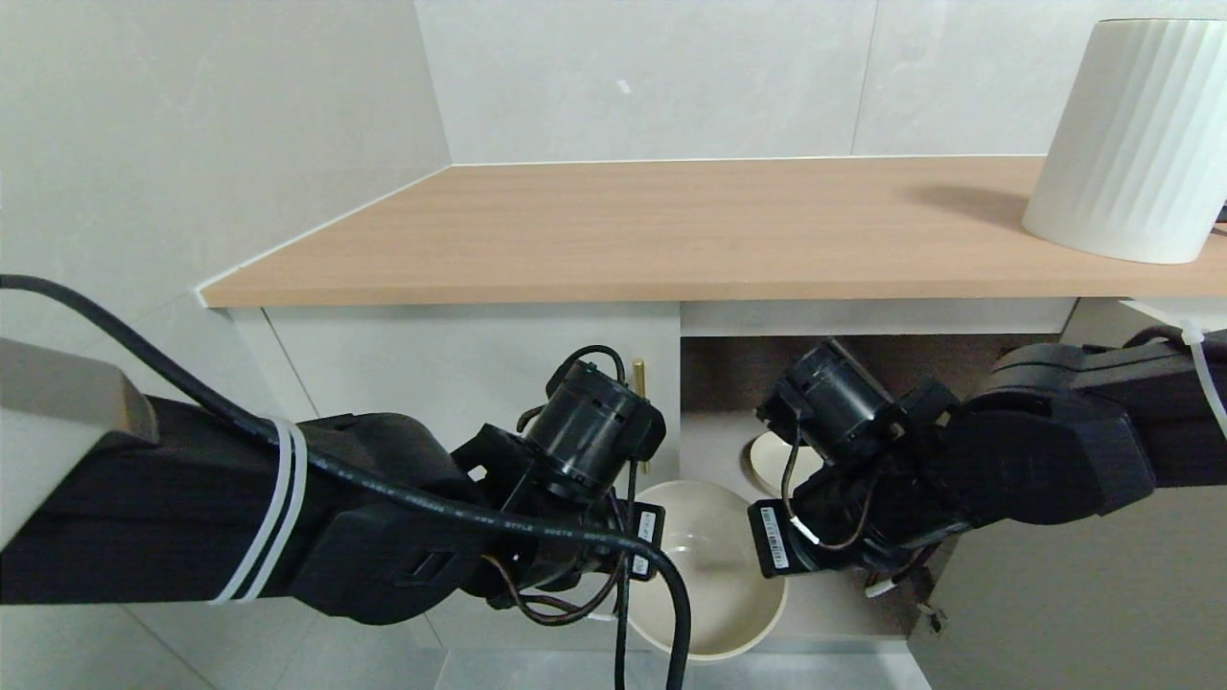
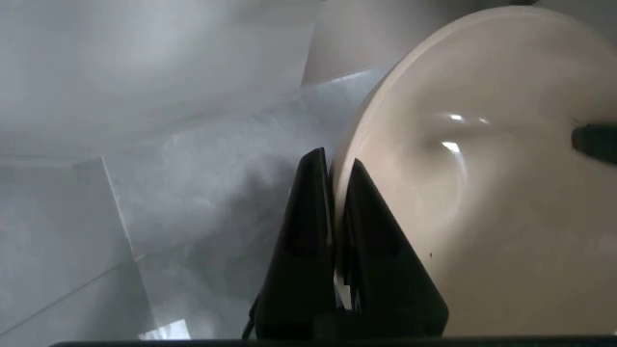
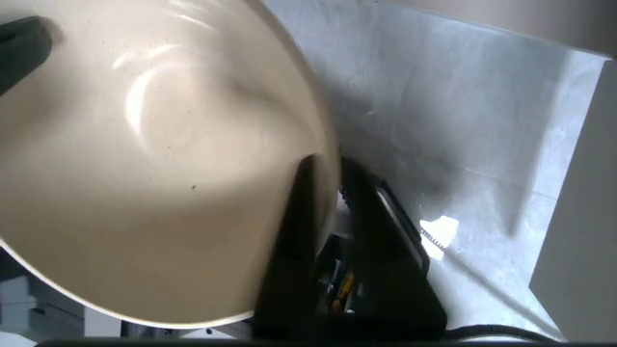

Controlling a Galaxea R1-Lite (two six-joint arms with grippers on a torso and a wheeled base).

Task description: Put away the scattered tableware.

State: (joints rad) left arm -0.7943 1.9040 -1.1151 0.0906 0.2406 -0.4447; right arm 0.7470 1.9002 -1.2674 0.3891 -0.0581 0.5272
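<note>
A cream bowl (image 1: 714, 585) hangs low in front of the open cabinet (image 1: 714, 436), held from both sides. My left gripper (image 1: 640, 551) is shut on the bowl's left rim; the left wrist view shows its two black fingers (image 2: 310, 207) pinching the edge of the bowl (image 2: 482, 173). My right gripper (image 1: 770, 541) is shut on the opposite rim, and in the right wrist view its fingers (image 3: 301, 207) clamp the bowl (image 3: 145, 164). Inside the cabinet lies another pale dish (image 1: 775, 462), partly hidden by the right wrist.
A wooden counter (image 1: 671, 230) runs above the cabinet, with a white ribbed cylinder (image 1: 1131, 134) at its right end. The closed left door (image 1: 460, 364) carries a brass handle (image 1: 638, 383). A white door panel (image 1: 1074, 594) stands to the right. Grey floor lies below.
</note>
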